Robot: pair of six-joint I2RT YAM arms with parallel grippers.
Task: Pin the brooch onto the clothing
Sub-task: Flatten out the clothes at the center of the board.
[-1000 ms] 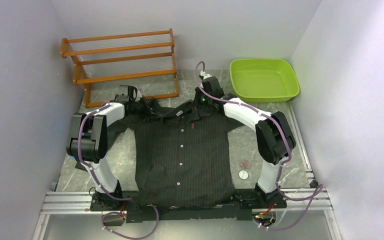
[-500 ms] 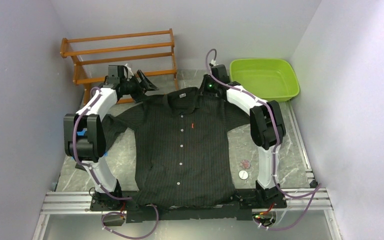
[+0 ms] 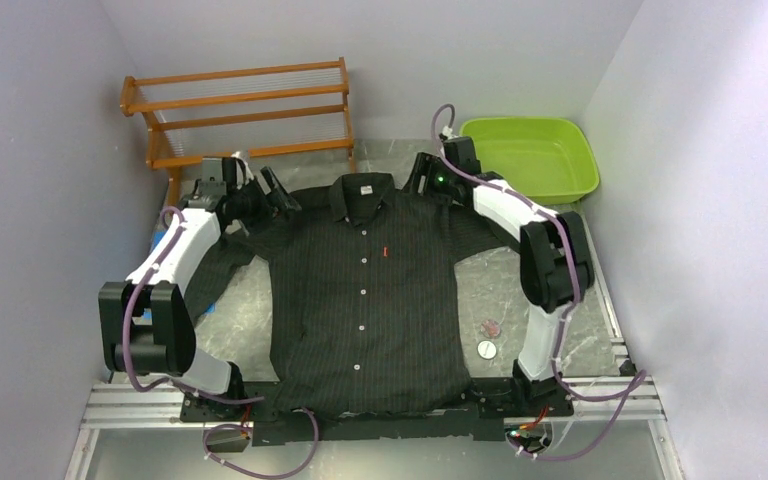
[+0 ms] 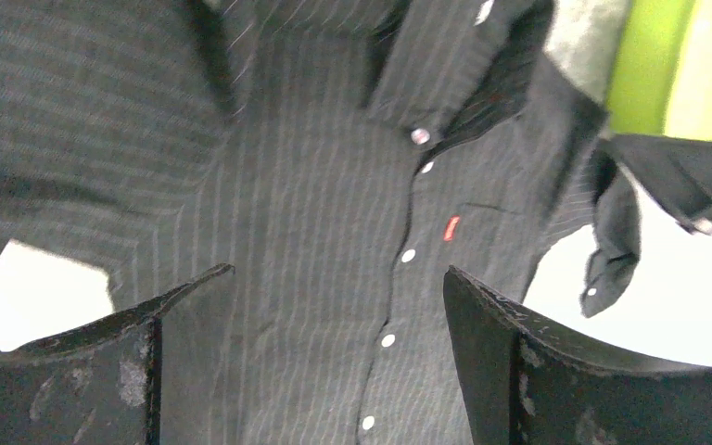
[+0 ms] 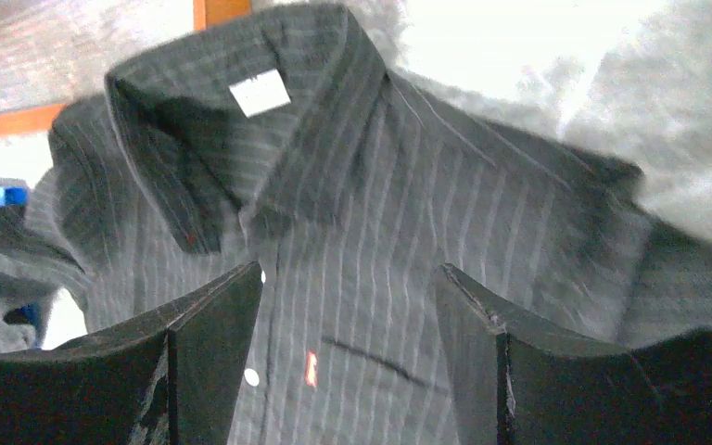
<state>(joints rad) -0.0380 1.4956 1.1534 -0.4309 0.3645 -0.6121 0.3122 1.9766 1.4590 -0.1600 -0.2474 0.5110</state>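
Observation:
The clothing, a black pinstriped shirt with white buttons, lies flat and face up on the table, its collar and white neck label at the far end. A small pinkish round piece, apparently the brooch, lies on the table right of the shirt, with a white disc beside it. My left gripper hovers open over the shirt's left shoulder, and my right gripper hovers open over its right shoulder. Only shirt shows between the spread left gripper. The right gripper frames the chest with its red tag.
A wooden rack stands at the back left, close behind my left gripper. A green basin sits at the back right, next to my right wrist. Walls close in on both sides. A metal rail runs along the near edge.
Both grippers were shut on the bunched shoulders; they pulled the shirt toward the back and opened. The collar now lies spread flat. The left arm swung left, the right arm right.

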